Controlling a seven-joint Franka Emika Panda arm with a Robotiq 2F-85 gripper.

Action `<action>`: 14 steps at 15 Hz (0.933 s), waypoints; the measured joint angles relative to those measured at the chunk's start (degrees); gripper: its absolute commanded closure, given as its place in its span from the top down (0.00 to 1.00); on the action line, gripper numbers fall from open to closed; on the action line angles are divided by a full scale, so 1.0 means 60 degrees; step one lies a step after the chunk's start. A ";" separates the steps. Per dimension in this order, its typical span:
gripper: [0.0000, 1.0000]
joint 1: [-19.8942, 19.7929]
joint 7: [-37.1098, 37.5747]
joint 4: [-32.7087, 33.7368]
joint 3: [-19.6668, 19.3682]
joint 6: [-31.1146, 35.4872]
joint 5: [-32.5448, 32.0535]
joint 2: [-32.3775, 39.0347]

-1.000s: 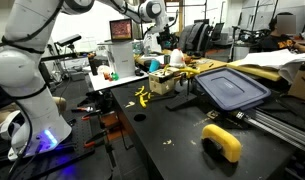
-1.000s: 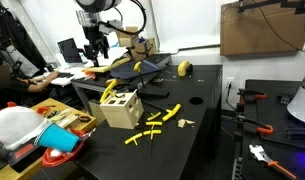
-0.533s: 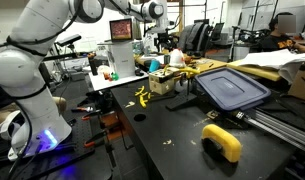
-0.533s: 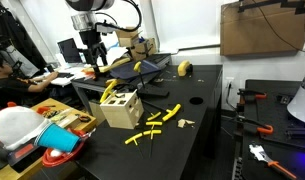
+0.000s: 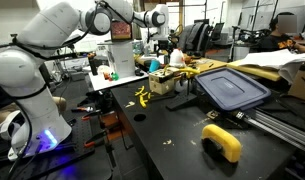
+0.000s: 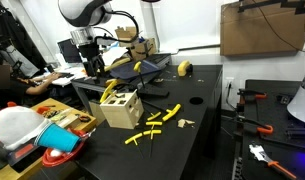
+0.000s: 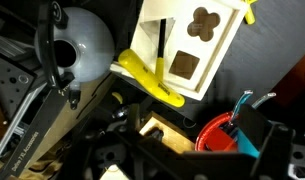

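I see the claw (image 6: pixel 93 68) hanging above the wooden box (image 6: pixel 122 110), a little to one side of it. The box stands near a corner of the black tabletop (image 6: pixel 187 135) with yellow pieces (image 6: pixel 114 97) poking from its top. More yellow sticks (image 6: pixel 158 120) lie scattered just beside it. The wrist view shows the box's cut-out face with a yellow piece (image 7: pixel 149 80) at its edge. The claw's fingers are apart.

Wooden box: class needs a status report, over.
End effector hovers above wooden box, open. Yellow piece pokes from box's top. No obstruction visible between them.
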 measured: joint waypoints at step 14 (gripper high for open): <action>1.00 0.0164 -0.0280 0.1378 0.0019 -0.0879 -0.0006 0.1063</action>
